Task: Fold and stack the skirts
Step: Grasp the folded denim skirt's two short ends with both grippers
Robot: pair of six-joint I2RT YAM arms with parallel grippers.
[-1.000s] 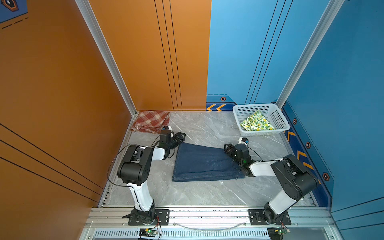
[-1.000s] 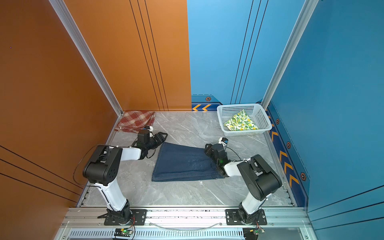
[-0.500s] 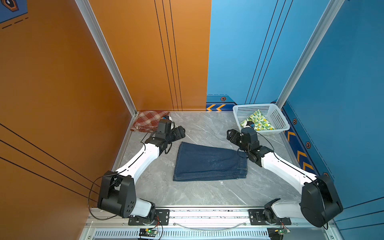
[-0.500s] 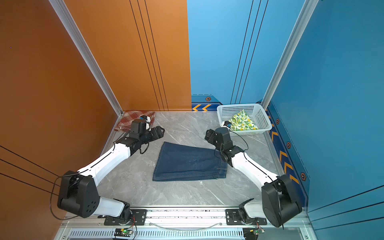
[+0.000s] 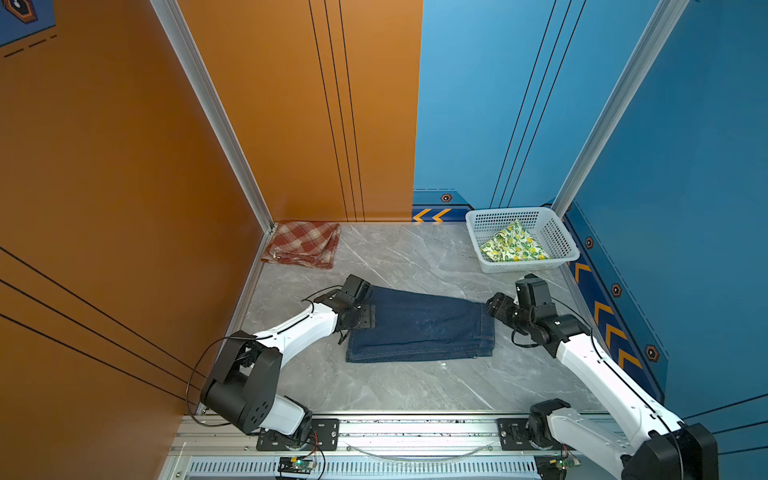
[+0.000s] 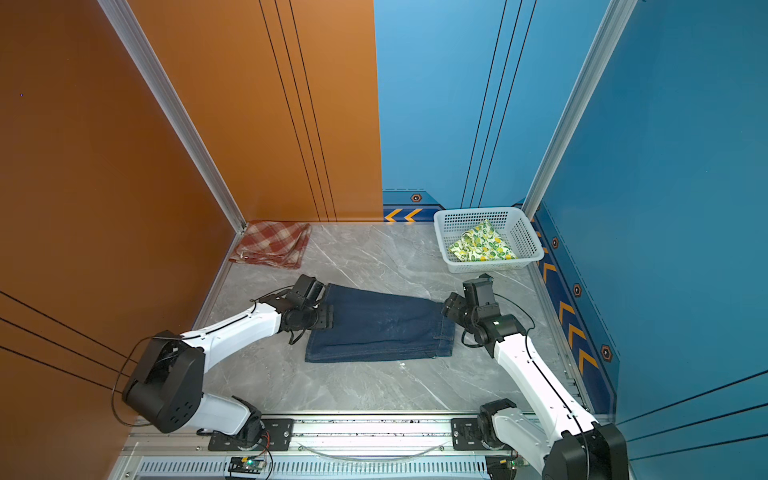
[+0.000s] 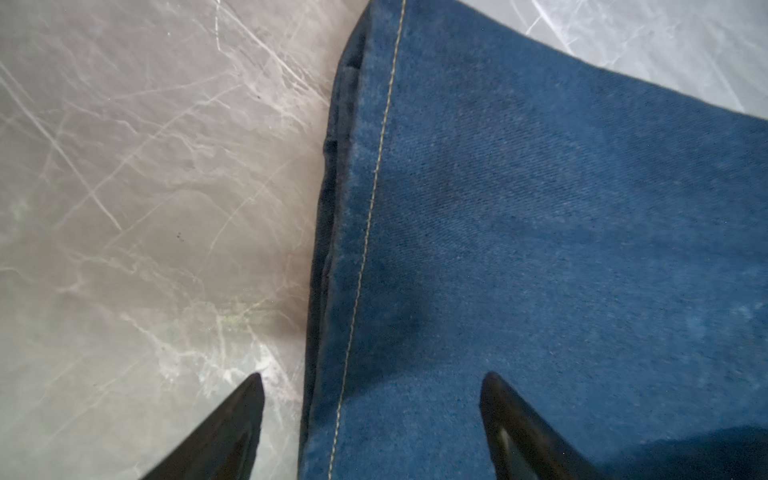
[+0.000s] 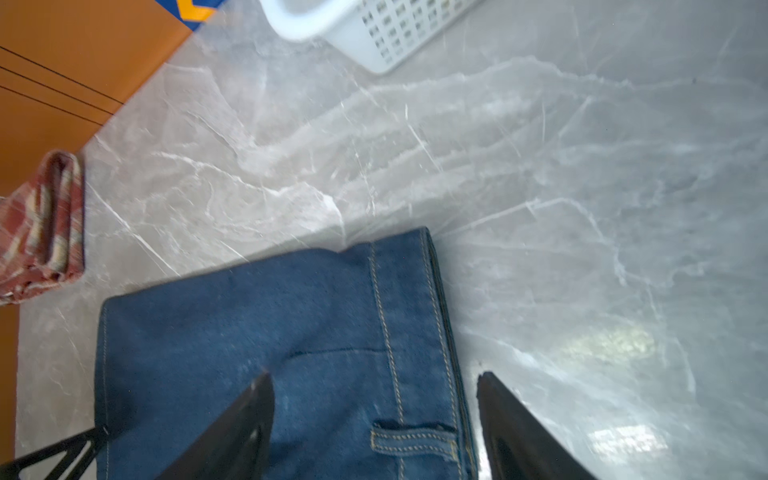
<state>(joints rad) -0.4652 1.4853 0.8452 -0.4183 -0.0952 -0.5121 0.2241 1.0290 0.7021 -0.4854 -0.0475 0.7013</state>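
Mostly cropped, left tool (image 7: 372, 376) and right tool (image 8: 374, 376) gape over denim skirt (image 5: 419, 328) edges.

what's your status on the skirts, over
Left gripper open over hem of denim skirt, right gripper open over its waistband. Plaid skirt folded in far corner, lemon-print skirt in white basket. Nothing in the way.

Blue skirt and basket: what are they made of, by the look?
Blue skirt: likely denim, matte; diagonal twill weave, pale topstitching, a belt loop. Basket: probably white moulded plastic, slightly glossy; rigid walls with a regular grid of holes.
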